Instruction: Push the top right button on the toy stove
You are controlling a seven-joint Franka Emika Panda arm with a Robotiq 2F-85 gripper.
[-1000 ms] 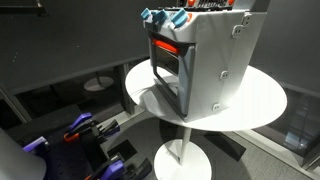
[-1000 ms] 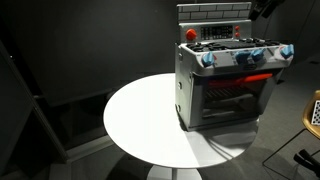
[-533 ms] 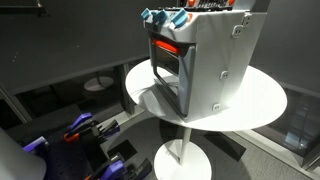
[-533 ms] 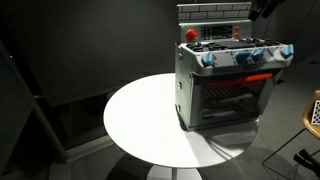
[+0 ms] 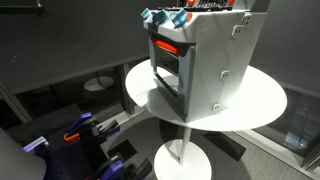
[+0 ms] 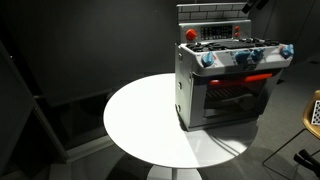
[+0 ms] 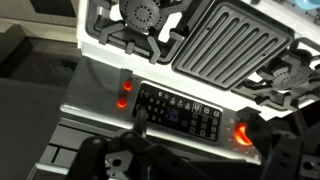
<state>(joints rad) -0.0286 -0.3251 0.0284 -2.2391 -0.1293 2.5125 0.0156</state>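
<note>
The toy stove (image 5: 200, 60) is a silver-grey box with a dark-windowed door and a red-orange strip, and it stands on a round white table (image 5: 262, 100). It shows in both exterior views (image 6: 228, 85), with blue knobs along its top front edge. The wrist view looks down on its burners, grill plate and back control panel (image 7: 180, 110). Two small red buttons sit at one end of the panel (image 7: 122, 100) (image 7: 243, 134) and a red knob at the other. My gripper (image 7: 200, 138) is open and empty just above the panel, and one finger partly covers the knob at the right of the picture. In an exterior view only its dark tip shows above the stove's back (image 6: 258, 6).
The table (image 6: 140, 120) has bare surface beside the stove. Dark curtains surround the scene. A small round table (image 5: 98, 83) stands behind, and black and purple equipment (image 5: 80, 135) lies on the floor below the table.
The gripper's tip has shifted slightly at the top of an exterior view. The stove has not moved.
</note>
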